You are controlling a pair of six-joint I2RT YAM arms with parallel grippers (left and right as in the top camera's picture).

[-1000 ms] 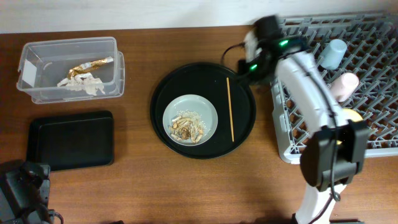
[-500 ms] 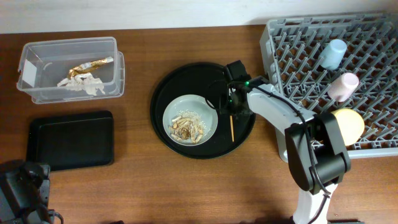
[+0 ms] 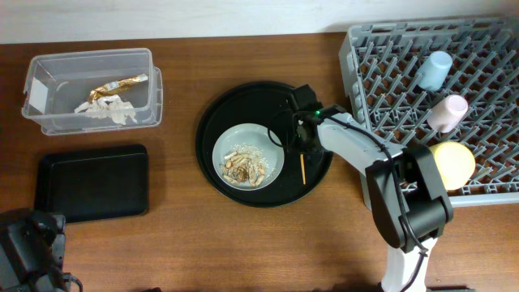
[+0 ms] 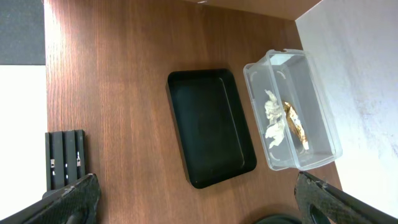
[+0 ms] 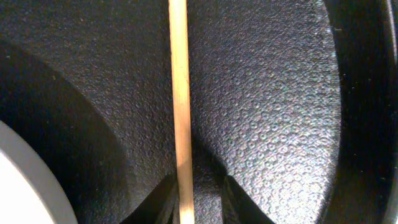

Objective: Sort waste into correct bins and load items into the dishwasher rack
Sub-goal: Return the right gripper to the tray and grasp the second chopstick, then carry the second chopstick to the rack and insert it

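The right gripper (image 3: 302,139) sits low on the round tray (image 3: 259,101), jaws parted astride the wooden stick (image 5: 181,93), probably to lift it. The plate (image 3: 235,134) of scraps (image 3: 243,166) lies just left. The left gripper (image 4: 196,193) rests spread wide at the near left of the surface.

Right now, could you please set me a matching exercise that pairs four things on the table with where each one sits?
Things:
1. gold foil wrapper
2. food scraps
3. wooden stick
4. pink cup

Places:
A. in the dishwasher rack
B. in the clear tub
C. on the grey plate
D. lying on the round black tray

Pairs: 1-B, 2-C, 3-D, 4-A.
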